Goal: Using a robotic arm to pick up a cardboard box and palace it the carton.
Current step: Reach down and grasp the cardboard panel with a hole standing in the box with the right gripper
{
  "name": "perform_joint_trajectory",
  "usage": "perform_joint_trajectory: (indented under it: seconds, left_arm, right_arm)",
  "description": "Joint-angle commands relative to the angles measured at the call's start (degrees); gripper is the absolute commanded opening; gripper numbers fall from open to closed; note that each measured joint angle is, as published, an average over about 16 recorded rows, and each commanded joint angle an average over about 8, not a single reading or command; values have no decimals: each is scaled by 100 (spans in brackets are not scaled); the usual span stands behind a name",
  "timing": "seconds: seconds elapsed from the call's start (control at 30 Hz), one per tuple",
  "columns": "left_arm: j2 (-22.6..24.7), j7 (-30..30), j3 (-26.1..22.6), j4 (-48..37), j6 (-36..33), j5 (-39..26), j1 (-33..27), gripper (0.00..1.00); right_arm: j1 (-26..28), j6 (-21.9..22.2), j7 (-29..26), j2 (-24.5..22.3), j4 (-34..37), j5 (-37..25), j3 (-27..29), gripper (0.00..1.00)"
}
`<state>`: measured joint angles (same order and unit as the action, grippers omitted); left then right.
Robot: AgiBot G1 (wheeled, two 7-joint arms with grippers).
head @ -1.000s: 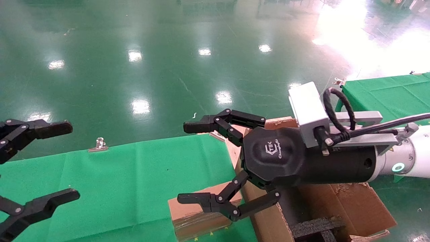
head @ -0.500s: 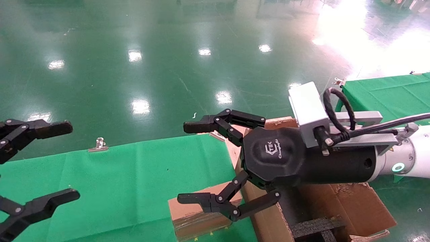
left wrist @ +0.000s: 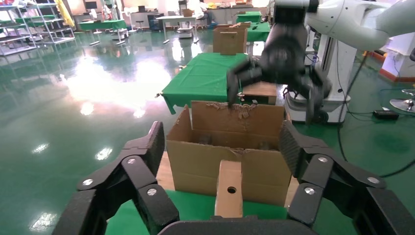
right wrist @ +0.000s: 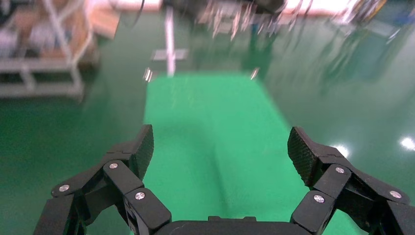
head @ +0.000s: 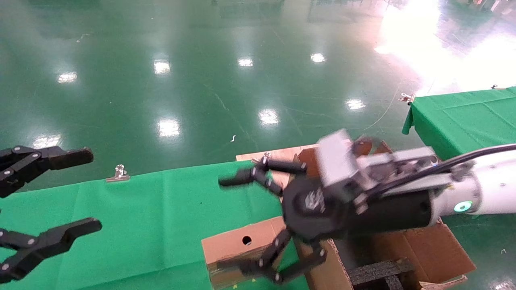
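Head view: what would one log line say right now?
right gripper: open, over small brown cardboard box | large ragged carton: beside | left gripper: open, starting to close

Right gripper (head: 234, 223) and left gripper (head: 86, 189), fingers spread

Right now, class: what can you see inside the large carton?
Black foam inserts sit inside the carton. The right gripper, fingers spread open, covers much of the interior, so the rest is hidden. The small cardboard box stands outside, on the green cloth.
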<state>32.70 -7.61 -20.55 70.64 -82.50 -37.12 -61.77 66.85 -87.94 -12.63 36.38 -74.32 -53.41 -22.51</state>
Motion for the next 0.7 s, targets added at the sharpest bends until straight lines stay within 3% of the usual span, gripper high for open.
perform_joint_trajectory:
  seconds: [0.03,0.33,0.7]
  left_arm:
    - [0,0,0,0,0,0,0,0]
    - [0,0,0,0,0,0,0,0]
    - [0,0,0,0,0,0,0,0]
  right_arm:
    - [169,-76,-54,31,-39,-360,-175,100]
    - [873,-159,-121,414,-87,-1842,-1120,100]
    - [1369,6,30,842,-106,-2925,-1704,100]
